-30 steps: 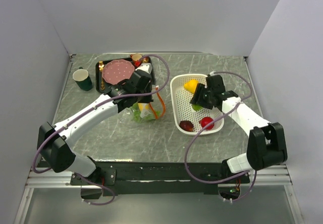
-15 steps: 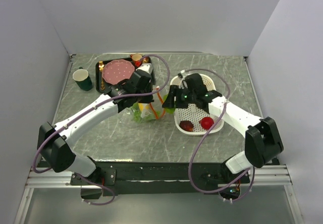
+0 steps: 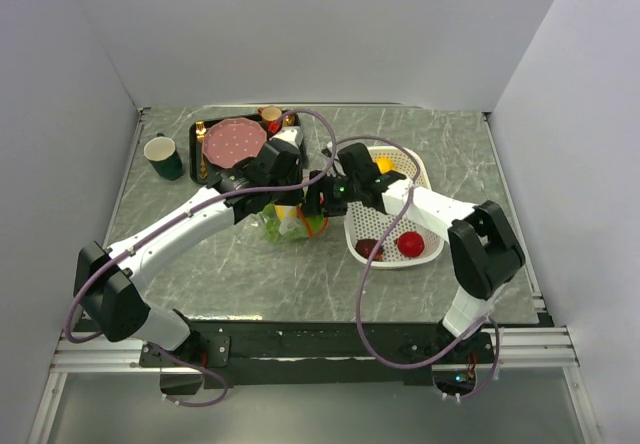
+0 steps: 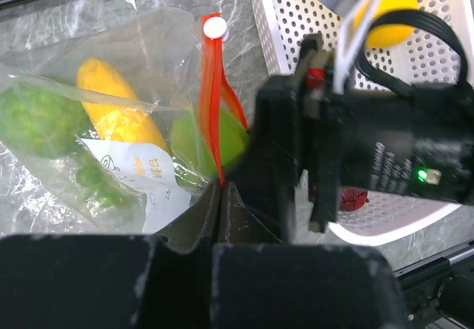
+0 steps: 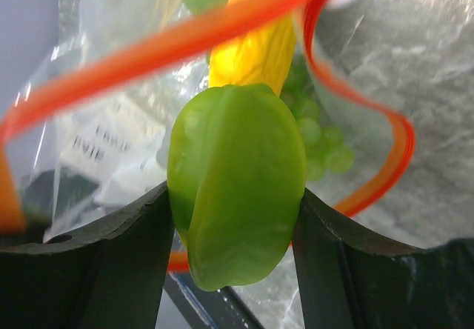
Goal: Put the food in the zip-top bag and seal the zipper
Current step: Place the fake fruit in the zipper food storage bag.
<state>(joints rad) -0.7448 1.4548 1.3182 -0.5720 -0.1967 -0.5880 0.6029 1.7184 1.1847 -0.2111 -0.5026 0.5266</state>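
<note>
The clear zip-top bag (image 4: 148, 40) lies left of the basket, and its orange-red zipper (image 4: 212, 84) is spread in a loop. My left gripper (image 4: 221, 185) is shut on one end of that strip and holds the mouth up. Inside the bag lie yellow corn (image 4: 118, 110) and green pieces (image 4: 33, 118). My right gripper (image 5: 235, 195) is shut on a smooth green food piece (image 5: 237, 173) right at the bag's mouth, within the zipper (image 5: 170, 47) loop. From above, the right gripper (image 3: 318, 200) meets the bag (image 3: 285, 224).
The white perforated basket (image 3: 425, 179) on the right holds a yellow lemon (image 3: 384, 167), a red piece (image 3: 410, 243) and a dark purple one (image 3: 370, 249). At the back left stand a black tray with a pink plate (image 3: 235, 142) and a green cup (image 3: 164, 156).
My right gripper has swung left from the basket to the bag's mouth, carrying the green piece. The left arm has kept its hold and place.
</note>
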